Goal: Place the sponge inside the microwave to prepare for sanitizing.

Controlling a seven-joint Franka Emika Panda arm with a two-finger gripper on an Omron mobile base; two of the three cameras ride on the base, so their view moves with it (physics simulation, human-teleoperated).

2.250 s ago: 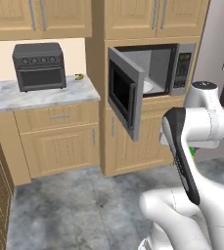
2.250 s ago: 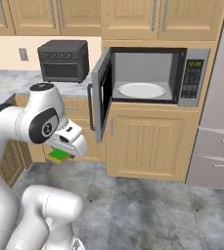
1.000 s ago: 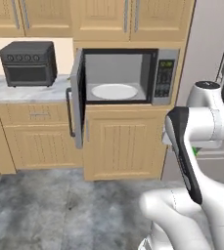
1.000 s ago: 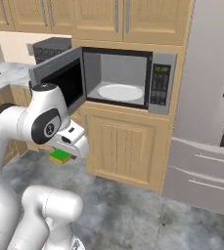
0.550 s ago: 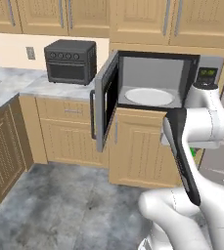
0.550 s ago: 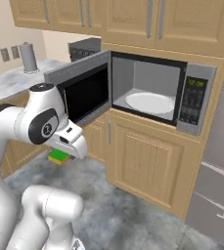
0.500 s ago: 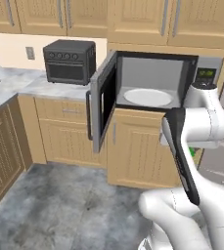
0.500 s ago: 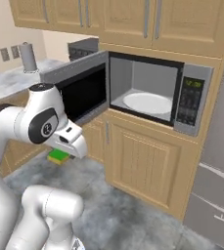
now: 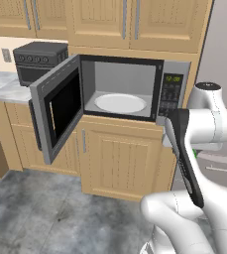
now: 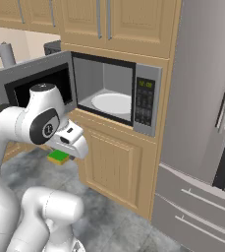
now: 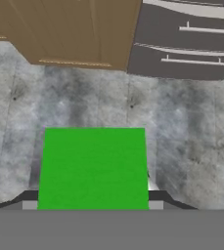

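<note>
Now that the base has swung round from the worktop side, the built-in grey stainless microwave with its black-windowed door point(image 9: 125, 94) stands almost square ahead, door wide open and the round white plate point(image 9: 120, 103) bare inside. The small bright green rectangular sponge point(image 11: 93, 167) is clenched between the jaws of the white arm's gripper point(image 10: 60, 156), carried low over the mottled grey floor point(image 11: 182, 132), below and in front of the oven opening. I judge the approach nearly done; what remains is lifting the sponge to cavity height and reaching in over the plate without clipping the door.
</note>
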